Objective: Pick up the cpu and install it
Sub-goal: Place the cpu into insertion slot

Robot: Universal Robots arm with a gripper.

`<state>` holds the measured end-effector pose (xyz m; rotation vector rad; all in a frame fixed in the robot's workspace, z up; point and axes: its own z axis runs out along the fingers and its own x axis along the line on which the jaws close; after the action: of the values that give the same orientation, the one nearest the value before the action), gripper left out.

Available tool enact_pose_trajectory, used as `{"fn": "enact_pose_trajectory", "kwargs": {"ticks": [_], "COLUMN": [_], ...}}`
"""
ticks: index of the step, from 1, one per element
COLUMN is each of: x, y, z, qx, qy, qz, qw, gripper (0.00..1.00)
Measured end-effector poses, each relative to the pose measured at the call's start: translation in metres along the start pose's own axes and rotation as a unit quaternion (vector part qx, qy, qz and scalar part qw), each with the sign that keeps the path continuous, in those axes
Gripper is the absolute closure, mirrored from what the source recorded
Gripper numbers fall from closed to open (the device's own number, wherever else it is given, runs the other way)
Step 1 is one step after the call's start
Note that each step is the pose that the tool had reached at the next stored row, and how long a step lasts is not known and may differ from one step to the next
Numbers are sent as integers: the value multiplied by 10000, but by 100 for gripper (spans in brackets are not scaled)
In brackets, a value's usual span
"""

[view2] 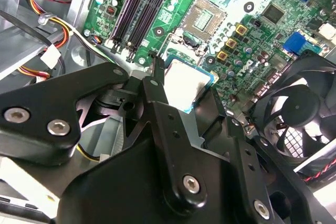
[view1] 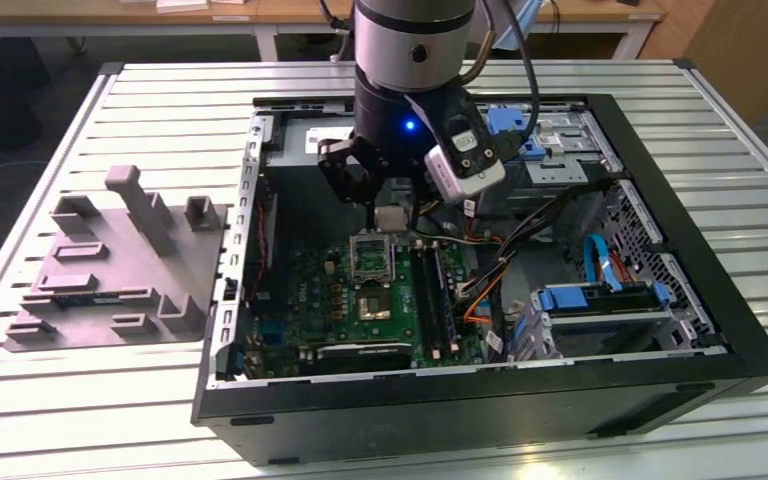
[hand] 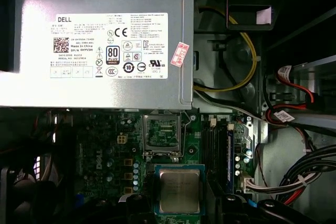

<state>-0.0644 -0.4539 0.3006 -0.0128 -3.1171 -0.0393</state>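
Inside the open computer case [view1: 424,415], over the green circuit board [view1: 324,290]: gripper [view1: 387,214] closed on the cpu [view1: 390,220], pinched by opposite edges between black fingers [view2: 159,85], silvery top showing in both wrist views. Held clear of the board, near the dark metal-framed socket [hand: 163,132] and not seated in it, contact field showing. Beyond the socket, grey power supply [hand: 105,85] with a white label [hand: 110,45] crowded with print, marks and a barcode square, plus a small red sticker [hand: 179,54] at the label's corner. Outside the case, on the slatted table [view1: 77,420], grey moulded holder [view1: 117,270] at the exterior view's left.
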Motion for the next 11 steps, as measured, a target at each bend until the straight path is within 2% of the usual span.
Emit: {"fn": "enact_pose_trajectory", "kwargs": {"ticks": [8,11], "x": [-1,2], "y": [-15,-76], "z": [44,69], "qx": [0,1], "qy": [0,1], "qz": [-3,-2], "qw": [10000,10000], "gripper": [53,53]}}
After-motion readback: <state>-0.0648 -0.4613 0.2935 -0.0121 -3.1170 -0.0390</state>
